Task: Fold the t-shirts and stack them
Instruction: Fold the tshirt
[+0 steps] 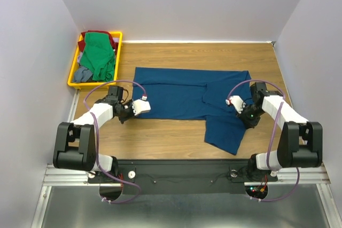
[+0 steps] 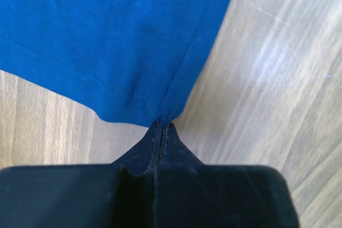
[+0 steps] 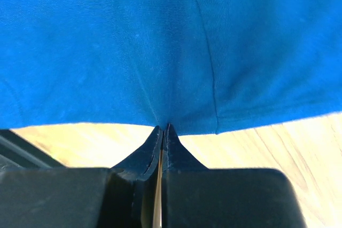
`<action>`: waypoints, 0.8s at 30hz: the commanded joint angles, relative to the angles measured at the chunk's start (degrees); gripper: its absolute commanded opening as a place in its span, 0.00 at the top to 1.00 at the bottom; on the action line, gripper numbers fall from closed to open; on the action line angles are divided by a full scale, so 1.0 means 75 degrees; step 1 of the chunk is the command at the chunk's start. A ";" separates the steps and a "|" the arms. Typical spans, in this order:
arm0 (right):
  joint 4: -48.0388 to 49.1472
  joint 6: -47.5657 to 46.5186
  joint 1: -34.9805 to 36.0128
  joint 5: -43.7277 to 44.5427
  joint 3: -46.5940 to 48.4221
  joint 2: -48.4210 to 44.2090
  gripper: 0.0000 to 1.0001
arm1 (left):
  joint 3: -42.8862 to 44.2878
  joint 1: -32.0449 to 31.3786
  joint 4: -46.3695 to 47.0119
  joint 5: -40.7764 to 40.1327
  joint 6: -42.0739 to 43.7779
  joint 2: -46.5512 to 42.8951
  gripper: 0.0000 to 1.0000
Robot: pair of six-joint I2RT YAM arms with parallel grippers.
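Note:
A large dark navy-blue t-shirt lies partly folded across the middle of the table, with one flap hanging toward the near edge at the right. No white print shows. My left gripper is shut on the shirt's near left hem corner; in the left wrist view the closed tips pinch the blue cloth. My right gripper is shut on the shirt's right part; in the right wrist view the tips pinch the cloth's edge. A green shirt, a dark red one and a grey-blue one lie in the tray.
The yellow plastic tray stands at the far left corner against the walls. White walls close the table on the left, back and right. Bare wood shows near the front edge between the arms' bases.

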 commanded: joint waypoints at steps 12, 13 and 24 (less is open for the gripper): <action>-0.1163 -0.0126 0.0062 -0.0163 0.0873 -0.1052 1.00 | 0.0083 -0.0018 -0.2287 0.0235 0.0737 -0.1220 1.00; -0.1128 -0.0127 0.0050 -0.0117 0.0968 -0.1028 1.00 | 0.0131 -0.0018 -0.2392 0.0247 0.0726 -0.1185 1.00; -0.0859 -0.0197 0.0015 -0.0105 0.2527 0.0225 0.99 | 0.1477 0.0193 -0.2604 0.0845 0.0316 -0.0471 1.00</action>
